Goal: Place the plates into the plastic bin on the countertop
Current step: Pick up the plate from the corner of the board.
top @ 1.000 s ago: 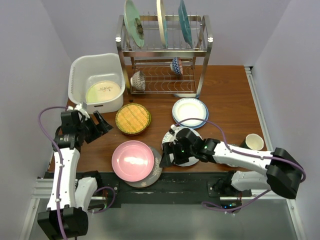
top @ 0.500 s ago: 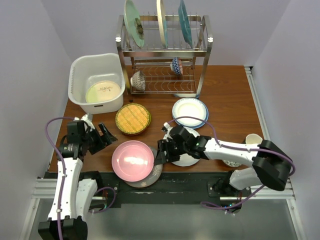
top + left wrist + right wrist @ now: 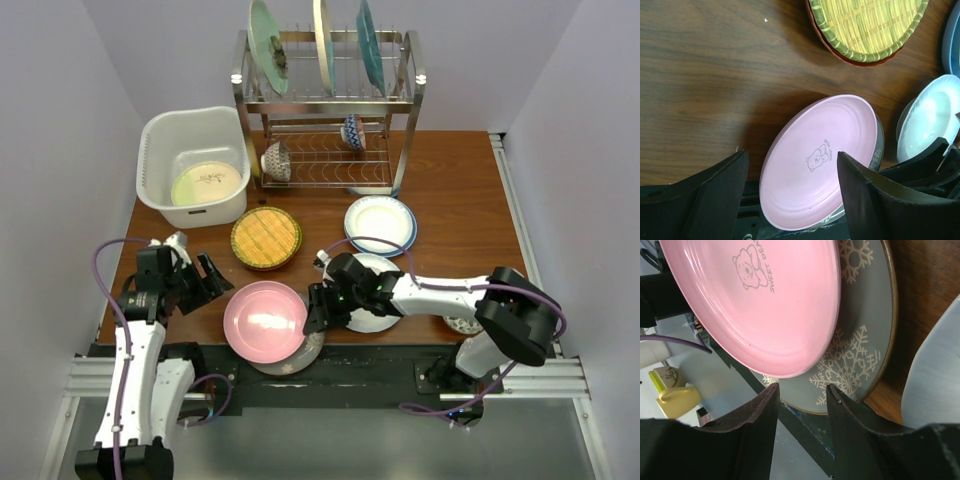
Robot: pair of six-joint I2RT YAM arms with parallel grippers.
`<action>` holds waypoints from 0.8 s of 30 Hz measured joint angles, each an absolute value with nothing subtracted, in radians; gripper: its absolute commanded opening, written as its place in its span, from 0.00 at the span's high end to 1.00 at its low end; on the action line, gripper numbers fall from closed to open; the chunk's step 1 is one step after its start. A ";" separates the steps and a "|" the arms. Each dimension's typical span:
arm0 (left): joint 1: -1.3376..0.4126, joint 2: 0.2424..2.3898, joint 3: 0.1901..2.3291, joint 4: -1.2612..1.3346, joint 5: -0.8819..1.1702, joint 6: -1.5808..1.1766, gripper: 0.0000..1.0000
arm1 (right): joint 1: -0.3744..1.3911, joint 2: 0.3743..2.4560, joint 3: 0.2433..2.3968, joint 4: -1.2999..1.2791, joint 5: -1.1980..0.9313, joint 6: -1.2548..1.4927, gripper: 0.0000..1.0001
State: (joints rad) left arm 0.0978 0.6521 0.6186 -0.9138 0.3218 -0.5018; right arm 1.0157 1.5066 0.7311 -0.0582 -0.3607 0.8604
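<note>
A pink plate (image 3: 265, 320) lies on a grey snowflake plate (image 3: 311, 350) at the countertop's (image 3: 450, 190) near edge. My left gripper (image 3: 207, 279) stands open just left of it; in the left wrist view the pink plate (image 3: 820, 160) shows between the fingers of the left gripper (image 3: 791, 160). My right gripper (image 3: 317, 309) is open but narrow at the pink plate's right side, above the grey plate's rim (image 3: 860, 340), with nothing clamped. The plastic bin (image 3: 160, 150) at the back left holds a pale green plate (image 3: 207, 183).
A woven yellow plate (image 3: 266, 237) and a blue-rimmed white plate (image 3: 380, 223) lie mid-table. Another white plate (image 3: 378, 318) sits under the right arm. The metal dish rack (image 3: 405, 100) at the back holds upright plates and two small bowls.
The left gripper came nearer and rightward, toward the pink plate. The right gripper slid left off the white plate to the pink plate's edge, and its jaws narrowed.
</note>
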 measured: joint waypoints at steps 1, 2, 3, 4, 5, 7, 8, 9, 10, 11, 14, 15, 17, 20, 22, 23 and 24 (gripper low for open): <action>0.096 0.656 0.619 -0.915 0.322 -0.501 0.26 | 1.016 1.512 0.735 -0.057 -0.361 0.861 0.54; 0.095 0.662 0.619 -0.915 0.322 -0.495 0.26 | 1.018 1.518 0.740 -0.056 -0.362 0.863 0.55; 0.093 0.672 0.619 -0.915 0.322 -0.487 0.26 | 1.020 1.525 0.745 -0.054 -0.362 0.864 0.55; 0.091 0.683 0.619 -0.915 0.322 -0.481 0.27 | 1.021 1.530 0.749 -0.053 -0.362 0.864 0.55; 0.087 0.693 0.619 -0.915 0.323 -0.476 0.27 | 1.021 1.538 0.755 -0.051 -0.362 0.865 0.55; 0.072 0.722 0.619 -0.913 0.331 -0.462 0.28 | 1.026 1.552 0.765 -0.048 -0.363 0.865 0.55; 0.064 0.735 0.619 -0.913 0.336 -0.456 0.28 | 1.027 1.560 0.770 -0.047 -0.363 0.866 0.55; 0.057 0.751 0.619 -0.913 0.339 -0.451 0.28 | 1.028 1.566 0.773 -0.046 -0.364 0.866 0.56; 0.052 0.766 0.619 -0.912 0.343 -0.448 0.28 | 1.029 1.573 0.775 -0.044 -0.365 0.867 0.57; 0.047 0.779 0.619 -0.910 0.345 -0.444 0.28 | 1.029 1.578 0.776 -0.044 -0.366 0.868 0.57; 0.031 0.804 0.619 -0.907 0.350 -0.434 0.30 | 1.032 1.592 0.776 -0.044 -0.368 0.871 0.57; 0.025 0.812 0.619 -0.907 0.352 -0.430 0.31 | 1.033 1.599 0.778 -0.044 -0.369 0.871 0.57; 0.011 0.829 0.619 -0.907 0.356 -0.426 0.33 | 1.033 1.612 0.784 -0.044 -0.372 0.871 0.57; -0.019 0.852 0.619 -0.905 0.360 -0.425 0.36 | 1.034 1.635 0.796 -0.041 -0.385 0.871 0.58; -0.031 0.859 0.619 -0.904 0.362 -0.425 0.37 | 1.034 1.651 0.809 -0.041 -0.387 0.871 0.58; -0.035 0.861 0.619 -0.903 0.363 -0.425 0.37 | 1.034 1.660 0.817 -0.040 -0.388 0.871 0.57; -0.039 0.863 0.619 -0.903 0.364 -0.425 0.37 | 1.034 1.667 0.824 -0.040 -0.388 0.871 0.58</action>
State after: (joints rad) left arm -0.0387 0.8631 0.6186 -0.9028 0.3637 -0.4252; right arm 1.0340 1.6669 0.8238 -0.0402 -0.3882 0.8711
